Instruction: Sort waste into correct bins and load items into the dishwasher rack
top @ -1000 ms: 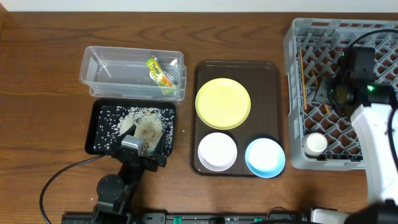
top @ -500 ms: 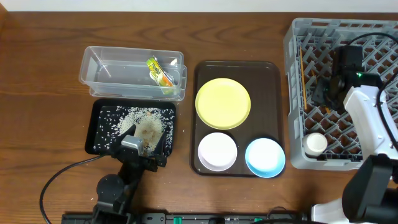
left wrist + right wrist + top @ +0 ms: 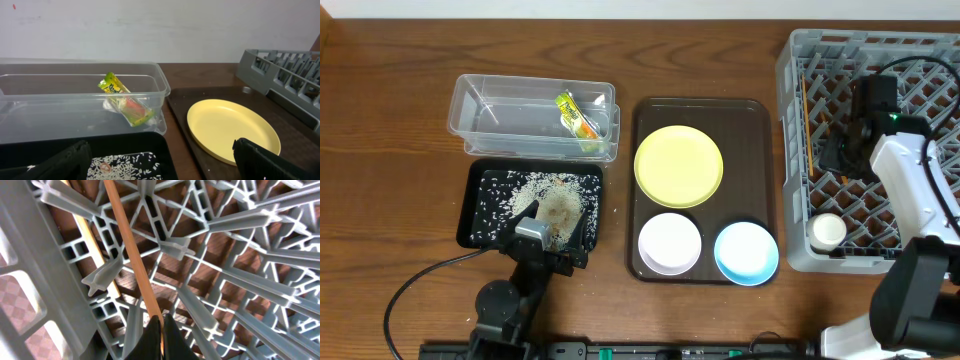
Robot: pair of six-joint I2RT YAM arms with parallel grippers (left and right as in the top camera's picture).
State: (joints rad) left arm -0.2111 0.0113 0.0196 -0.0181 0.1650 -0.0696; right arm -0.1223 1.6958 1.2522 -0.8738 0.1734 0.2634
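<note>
R gripper (image 3: 161, 330) pinching shut on chopstick (image 3: 131, 255) end in dishwasher rack (image 3: 175, 247); should be lowering it flat beside 2nd chopstick (image 3: 96, 247). L gripper (image 3: 555, 224) gaping, empty.

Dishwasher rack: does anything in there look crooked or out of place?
Nothing spilled or broken. One wooden chopstick slants across the rack lattice, its end pinched in the shut right gripper; the second chopstick lies beside the rack's wall. The small white cup sits in a corner.

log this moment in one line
right gripper: shut on chopstick in dishwasher rack | left gripper: open over black tray | wrapper: in clear tub
</note>
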